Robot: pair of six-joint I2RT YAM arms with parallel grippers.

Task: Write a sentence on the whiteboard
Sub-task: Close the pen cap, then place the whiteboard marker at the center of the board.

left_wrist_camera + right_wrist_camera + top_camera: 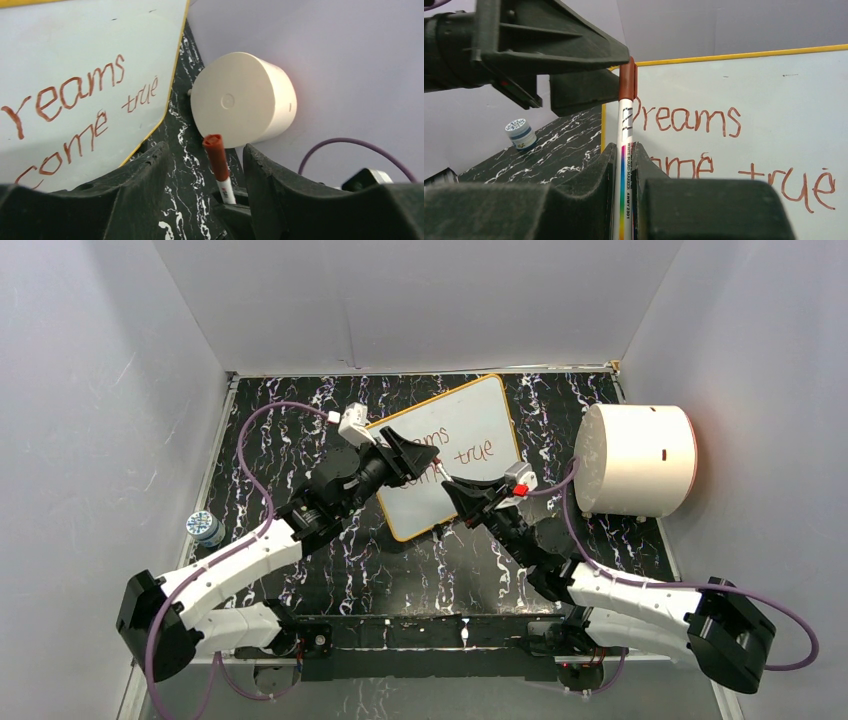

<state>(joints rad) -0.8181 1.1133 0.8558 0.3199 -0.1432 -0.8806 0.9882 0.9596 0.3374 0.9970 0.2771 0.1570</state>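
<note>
"Dreams come true" stands in red on the whiteboard (774,90) just beyond both hands, so the writing looks finished: the right hand (623,150) is clamped on the marker (625,125), the left hand (205,149) is spread apart either side of its cap (215,152), and I'd guess only the put-down remains.

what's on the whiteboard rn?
Red handwriting on the whiteboard: "Dreams come true". From the right wrist, the marker and right gripper hide the "c" in "come".
</note>
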